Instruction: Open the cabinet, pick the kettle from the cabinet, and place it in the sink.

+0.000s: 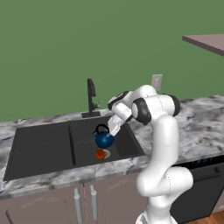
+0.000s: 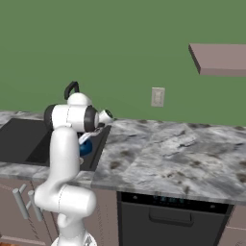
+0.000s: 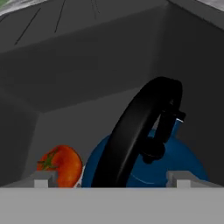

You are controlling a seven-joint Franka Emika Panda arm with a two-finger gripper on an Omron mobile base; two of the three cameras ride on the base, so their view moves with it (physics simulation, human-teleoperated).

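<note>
- One blue kettle (image 1: 104,138) in the sink's right basin.
- One tomato (image 1: 100,154), at the kettle's 6 o'clock.
- One black double-basin sink (image 1: 39,148), two basins.
- One black faucet (image 1: 91,98).
- One wall outlet (image 2: 157,97).
- Two grey bar handles (image 1: 85,202) on the lower cabinet doors.
- One dishwasher (image 2: 168,220).

Glossy blue enamel-look kettle (image 3: 175,162) with smooth black plastic-like handle, matt black sink (image 1: 39,148), matt black faucet (image 1: 91,98), grey veined marble-look worktop (image 2: 178,153) with polished finish, smooth shiny red tomato (image 3: 61,166), glossy white arm (image 1: 164,140) shell
</note>
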